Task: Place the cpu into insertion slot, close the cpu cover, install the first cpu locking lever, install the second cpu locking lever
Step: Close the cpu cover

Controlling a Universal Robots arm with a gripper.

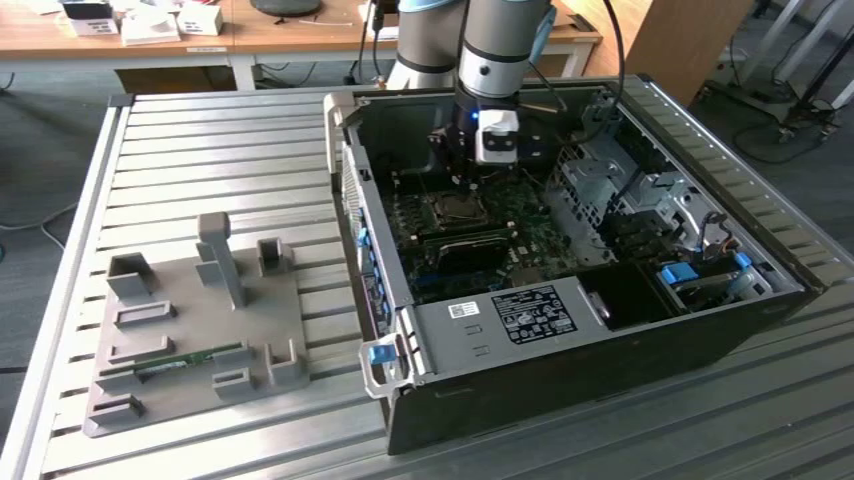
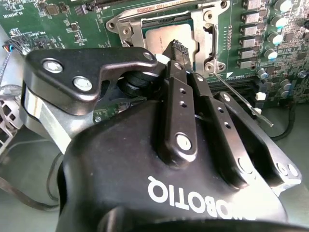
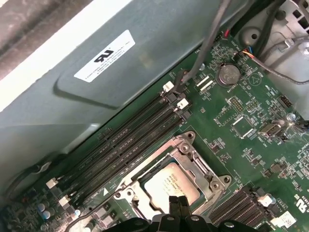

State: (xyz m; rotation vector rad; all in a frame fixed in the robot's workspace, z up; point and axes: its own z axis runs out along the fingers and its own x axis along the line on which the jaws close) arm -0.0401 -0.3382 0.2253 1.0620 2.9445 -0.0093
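Exterior view: an open computer case [image 1: 601,370] lies on a slatted metal desk [image 1: 200,150]. The robot arm reaches straight down into the case. Its gripper [image 1: 467,178] hangs low over the socket [image 1: 454,208], near the middle of the green circuit board [image 1: 534,235].

Second wrist view: the gripper [image 2: 175,48] has its fingers pressed together into one narrow tip, with nothing visible between them. The tip sits just above one edge of the chip [image 2: 166,35]. The chip lies flat in the socket, and the cover [image 2: 128,26] appears to be lowered around it. A thin lever [image 2: 241,102] juts out from a corner of the socket and looks unlatched.

First wrist view: the silver top of the chip [image 3: 166,181] shows through the window of the cover [image 3: 193,154]. The gripper [image 3: 179,205] is at the chip's edge. Long black memory slots [image 3: 120,140] run just beside the socket.

The likely risks come from how close the narrow tip is to the chip. A push that lands on the chip's bare top rather than on the cover or lever could scratch it or shift it on the socket's contacts. The lever is thin and springy, so it could slide off the closed fingers and snap back. If the cover is not fully flat, forcing the lever down could make it bind.
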